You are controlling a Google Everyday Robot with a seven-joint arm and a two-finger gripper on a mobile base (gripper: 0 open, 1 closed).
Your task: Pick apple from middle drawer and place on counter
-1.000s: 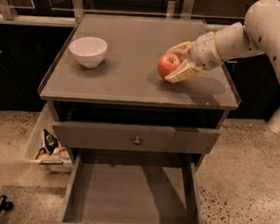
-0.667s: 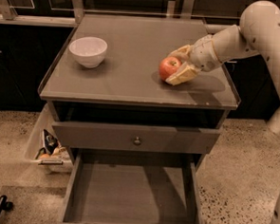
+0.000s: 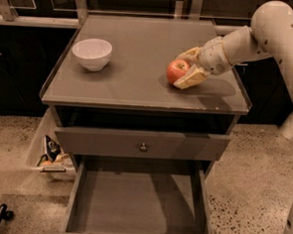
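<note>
One apple [image 3: 176, 71], dimple up, on counter [image 3: 134, 68]; end effector [image 3: 182, 69] against it.

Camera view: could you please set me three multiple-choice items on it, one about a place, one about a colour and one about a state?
1. Where is the apple?
A. On the floor.
B. On the counter, right of the bowl.
C. Inside the bowl.

2. What colour is the bowl?
A. White.
B. Blue.
C. Black.

3. How is the middle drawer?
A. Pushed shut.
B. Pulled open.
C. Taken out and set on the counter.

Answers:
1 B: the apple sits on the counter's right part with the gripper at it, and the bowl stands apart on the left.
2 A: the bowl is plainly white against the grey counter.
3 B: the middle drawer juts out towards the camera and its bare floor shows.
</note>
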